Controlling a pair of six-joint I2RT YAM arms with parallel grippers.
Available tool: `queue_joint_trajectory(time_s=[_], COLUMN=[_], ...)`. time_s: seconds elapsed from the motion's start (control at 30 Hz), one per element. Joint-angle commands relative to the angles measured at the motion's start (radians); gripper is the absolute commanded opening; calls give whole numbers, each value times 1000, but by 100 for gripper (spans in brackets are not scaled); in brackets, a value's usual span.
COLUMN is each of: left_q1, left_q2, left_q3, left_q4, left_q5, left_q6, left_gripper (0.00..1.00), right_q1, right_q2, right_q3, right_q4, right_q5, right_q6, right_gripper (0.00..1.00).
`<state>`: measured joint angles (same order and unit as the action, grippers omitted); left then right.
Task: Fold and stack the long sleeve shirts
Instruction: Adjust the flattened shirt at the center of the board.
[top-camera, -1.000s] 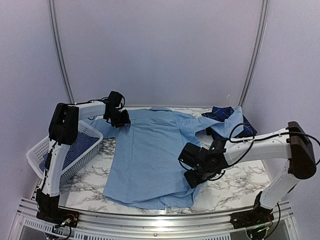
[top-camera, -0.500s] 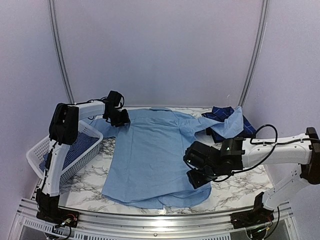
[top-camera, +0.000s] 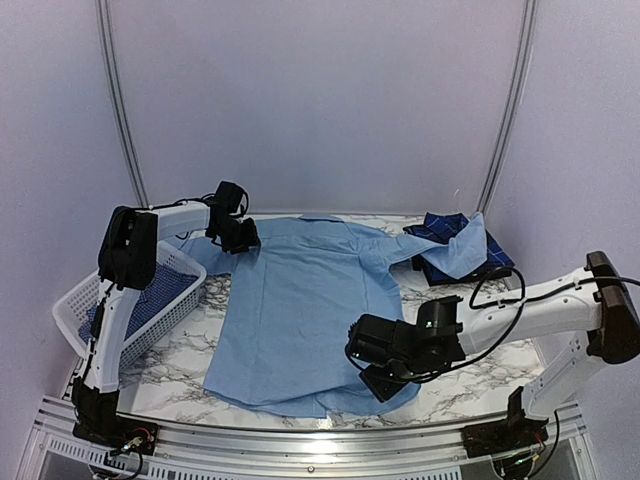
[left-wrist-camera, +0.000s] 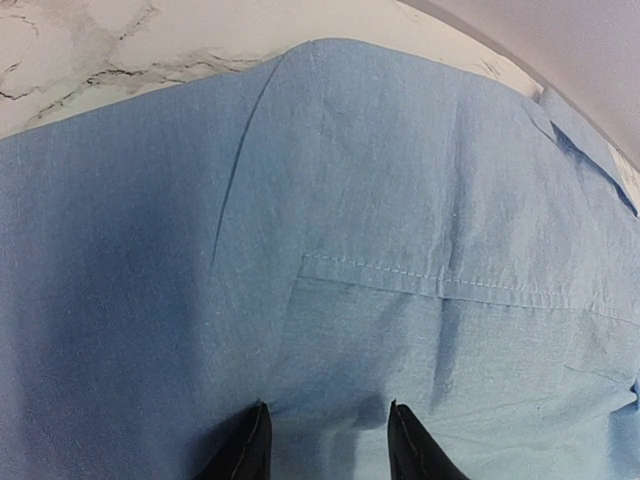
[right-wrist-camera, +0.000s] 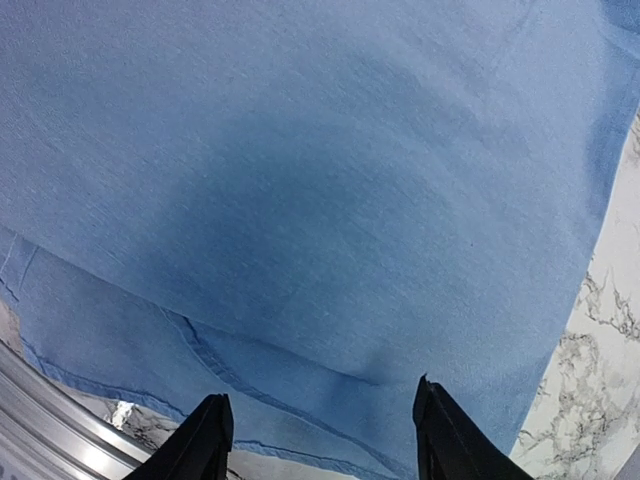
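Observation:
A plain light blue long sleeve shirt (top-camera: 295, 300) lies spread flat on the marble table (top-camera: 480, 365), collar to the back. My left gripper (top-camera: 238, 238) rests at its far left shoulder. In the left wrist view its jaws (left-wrist-camera: 328, 442) stand apart, tips down on the flat cloth (left-wrist-camera: 380, 200) below the yoke seam. My right gripper (top-camera: 378, 372) hovers over the shirt's near right corner, open (right-wrist-camera: 320, 435), with the hem (right-wrist-camera: 250, 390) between its fingers. A dark navy plaid shirt (top-camera: 452, 232) lies folded at the back right, the light blue sleeve (top-camera: 462, 252) draped over it.
A white basket (top-camera: 70, 310) at the left holds a blue-and-white check shirt (top-camera: 155, 290). The table's metal front rail (top-camera: 300, 440) runs just beyond the shirt's hem and shows at the corner of the right wrist view (right-wrist-camera: 50, 415).
My right arm has swung nearer and to the left, bringing its gripper to the shirt's near right hem. The left arm and shirt have stayed put.

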<state>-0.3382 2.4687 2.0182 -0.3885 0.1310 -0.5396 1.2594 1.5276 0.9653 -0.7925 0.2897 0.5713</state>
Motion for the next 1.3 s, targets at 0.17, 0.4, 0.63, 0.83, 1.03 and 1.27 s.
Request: queue_joint_trajectory(time_s=[0.17, 0.4, 0.63, 0.83, 1.03, 1.27], left_q1=[14, 15, 15, 15, 19, 25], left_q2=[43, 50, 58, 62, 70, 78], left_q3=[37, 46, 55, 57, 59, 63], left_q4=[-68, -70, -71, -71, -75, -76], left_q5=[1, 5, 10, 10, 7, 7], left_q6=[0, -6, -8, -8, -8, -11], left_gripper=[42, 42, 42, 42, 42, 42], right_q1=[11, 21, 24, 24, 24, 19], right_q2=[-5, -8, 51, 31, -89, -198], right_q3=[-38, -44, -27, -16, -49, -98], right_q4=[-43, -38, -42, -79, -124, -109], right_q5=[5, 2, 44, 84, 94, 33], right_q6=[11, -24, -46, -21, 38, 70], right_gripper=[58, 58, 39, 0, 0, 0])
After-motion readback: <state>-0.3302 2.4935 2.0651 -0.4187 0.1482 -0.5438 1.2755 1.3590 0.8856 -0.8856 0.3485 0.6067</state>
